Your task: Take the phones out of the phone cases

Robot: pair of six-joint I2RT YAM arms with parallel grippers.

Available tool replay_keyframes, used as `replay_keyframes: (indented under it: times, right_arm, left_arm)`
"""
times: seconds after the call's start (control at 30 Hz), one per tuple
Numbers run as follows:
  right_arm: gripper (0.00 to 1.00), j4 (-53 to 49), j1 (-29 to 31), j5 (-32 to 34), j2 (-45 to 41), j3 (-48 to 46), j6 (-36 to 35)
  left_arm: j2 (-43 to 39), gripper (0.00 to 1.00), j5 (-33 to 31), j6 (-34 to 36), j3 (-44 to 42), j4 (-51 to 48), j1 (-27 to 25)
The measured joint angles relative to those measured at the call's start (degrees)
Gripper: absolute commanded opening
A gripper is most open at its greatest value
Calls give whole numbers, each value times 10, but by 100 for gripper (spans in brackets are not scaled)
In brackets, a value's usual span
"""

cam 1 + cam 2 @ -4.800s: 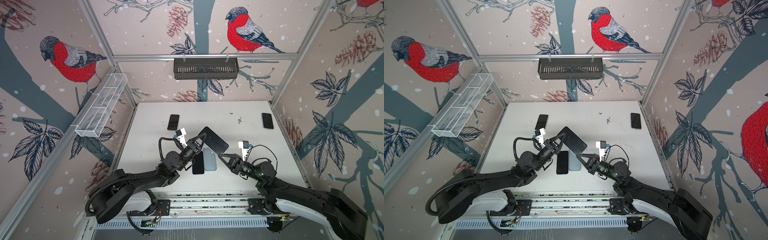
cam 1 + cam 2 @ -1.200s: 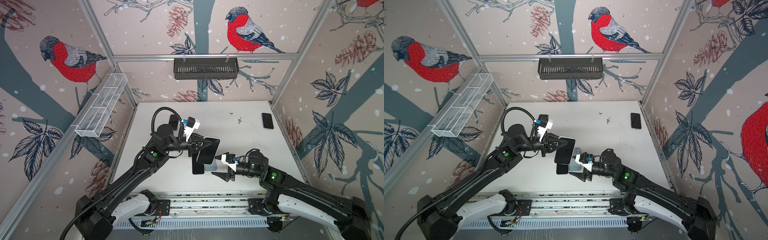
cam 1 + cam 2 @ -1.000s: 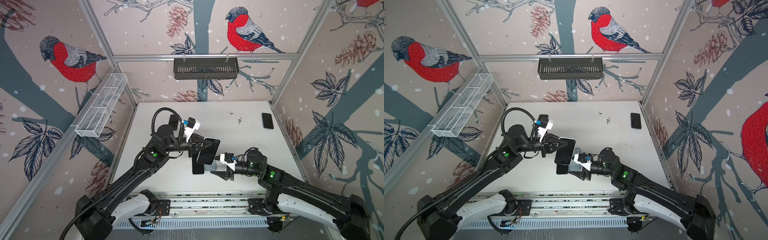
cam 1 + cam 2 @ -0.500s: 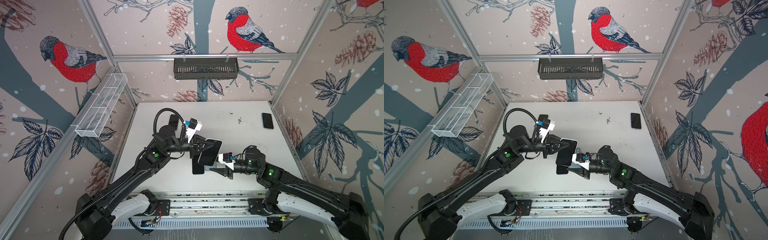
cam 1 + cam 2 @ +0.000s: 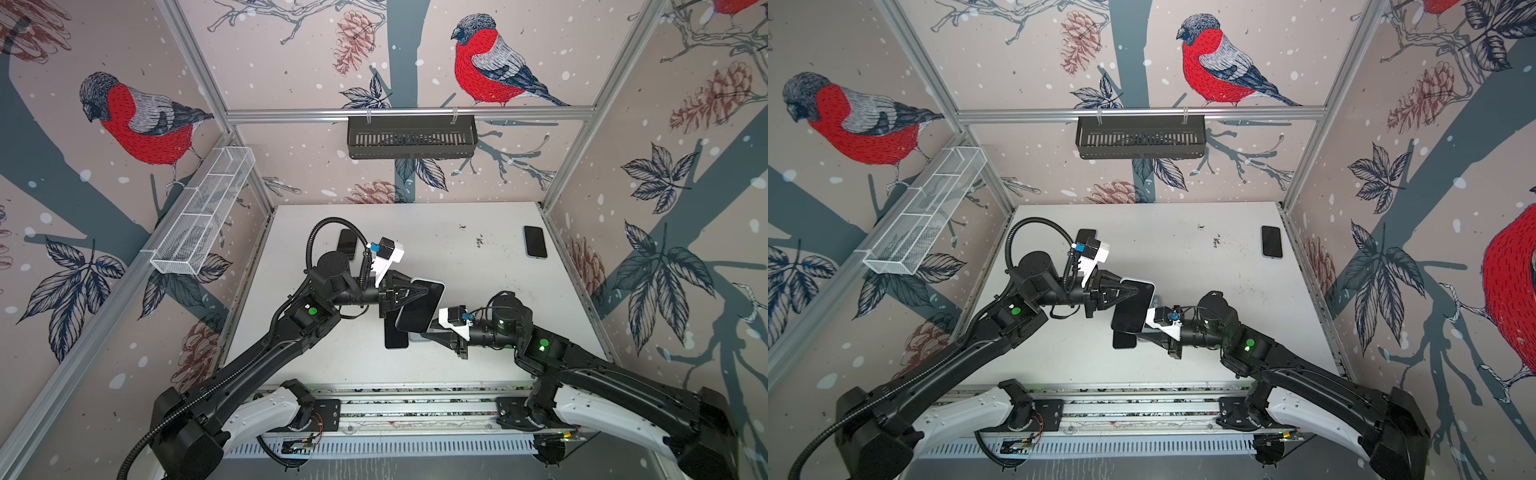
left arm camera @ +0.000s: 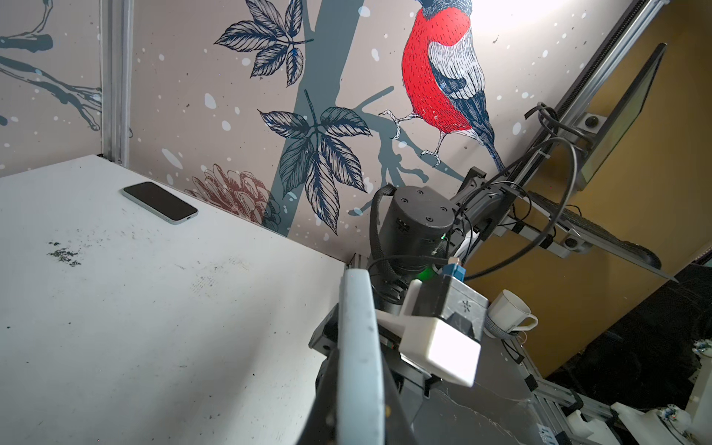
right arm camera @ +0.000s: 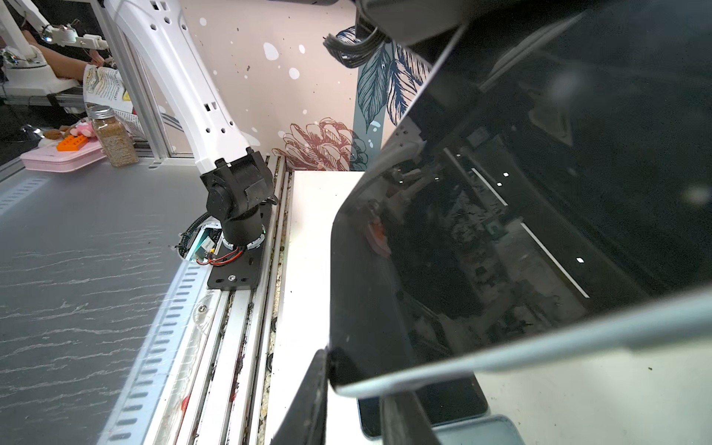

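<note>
Since about a second back: right gripper (image 5: pixel 432 332) has edged slightly toward frame centre from lower right. Its jaws, wide then, are drawn narrow now. Left arm has barely shifted and keeps the load aloft at the same spot.

Left gripper (image 5: pixel 415 291) reaches in from the left of centre in both top views. It is pinched tight on the upper left edge of the phone (image 5: pixel 417 309), which is still seated in its case (image 5: pixel 434 284). The pale rim of the case shows along the upper right corner.

The phone hangs clear of the table (image 5: pixel 478 282) at frame centre, dark screen facing the camera, tilted, long axis running upper right to lower left. In the left wrist view the case (image 6: pixel 358 346) shows edge-on, a pale blue-grey strip rising from the bottom edge.

The right gripper (image 5: pixel 1142 328) meets the phone (image 5: pixel 1133 309) at its lower right edge. In the right wrist view the dark fingers (image 7: pixel 316 389) stand either side of the pale rim (image 7: pixel 539 339) near the lower corner, and the glossy screen (image 7: pixel 539 192) fills the right half. Cannot tell whether the pads are actually bearing on the rim.

A second dark phone (image 5: pixel 395 338) lies flat on the table directly below the lifted one, partly covered by it.

A third phone (image 5: pixel 535 242) lies near the table's upper right corner, well apart. A fourth phone (image 5: pixel 347 243) shows behind the left arm, at the table's upper left.
</note>
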Motion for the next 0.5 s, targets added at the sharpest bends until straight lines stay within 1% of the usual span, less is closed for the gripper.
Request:
replay_keyframes:
  times: [0.07, 0.33, 0.5]
  right_arm:
    - [17, -1, 0, -4, 1, 0, 0]
    - [16, -14, -3, -28, 8, 0, -21]
    - [12, -23, -3, -33, 10, 0, -51]
  left_arm:
    - [0, 0, 3, -1, -2, 6, 0]
    - [21, 0, 19, -36, -22, 64, -8]
    - [38, 0, 19, -68, -31, 110, -18]
